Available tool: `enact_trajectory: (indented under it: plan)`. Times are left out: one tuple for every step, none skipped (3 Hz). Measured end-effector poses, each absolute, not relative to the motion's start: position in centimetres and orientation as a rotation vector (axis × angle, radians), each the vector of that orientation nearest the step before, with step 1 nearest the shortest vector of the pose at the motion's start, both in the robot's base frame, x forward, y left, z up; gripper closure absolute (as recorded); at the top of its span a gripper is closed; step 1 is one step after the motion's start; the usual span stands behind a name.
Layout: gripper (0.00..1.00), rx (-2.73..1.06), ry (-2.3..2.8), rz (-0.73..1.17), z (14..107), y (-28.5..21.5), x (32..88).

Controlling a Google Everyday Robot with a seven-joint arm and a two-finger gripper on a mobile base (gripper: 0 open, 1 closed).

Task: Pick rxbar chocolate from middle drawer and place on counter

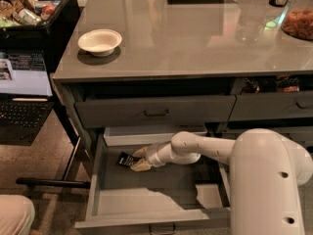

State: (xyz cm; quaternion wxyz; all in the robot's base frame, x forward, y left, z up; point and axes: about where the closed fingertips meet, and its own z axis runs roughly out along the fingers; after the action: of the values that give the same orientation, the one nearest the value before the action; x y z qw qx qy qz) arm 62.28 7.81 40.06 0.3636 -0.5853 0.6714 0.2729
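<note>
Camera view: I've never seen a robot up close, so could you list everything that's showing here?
counter: one, glossy grey-taupe, across the top.
white bowl: one, on the counter's left front.
clear container: one, holding orange-brown snacks, at the counter's far right edge.
black bin: one, full of packets, top left beside the counter.
laptop: one, dark with a lit screen, left, below the bin.
top drawer: one, grey, closed, under the counter.
right-hand drawer: one, grey, closed, beside the top drawer.
middle drawer: one, grey, pulled open.
rxbar chocolate: one, black, left rear of the middle drawer.
arm: one, white, reaching in from the right.
claw: one, beige, in the middle drawer at the rxbar chocolate.
</note>
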Motion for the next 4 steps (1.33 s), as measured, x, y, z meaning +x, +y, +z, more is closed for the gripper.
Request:
enact_trajectory:
  plan:
    - [1.0,-1.586,1.625,0.729,44.4,5.2,62.4]
    - [1.0,-1.714,1.511,0.73,49.8,2.4,62.1]
    - [1.0,-1.861,1.417,0.713,55.3,0.0,62.3]
    - [1.0,-2.015,1.358,0.742,60.3,-2.1,60.1]
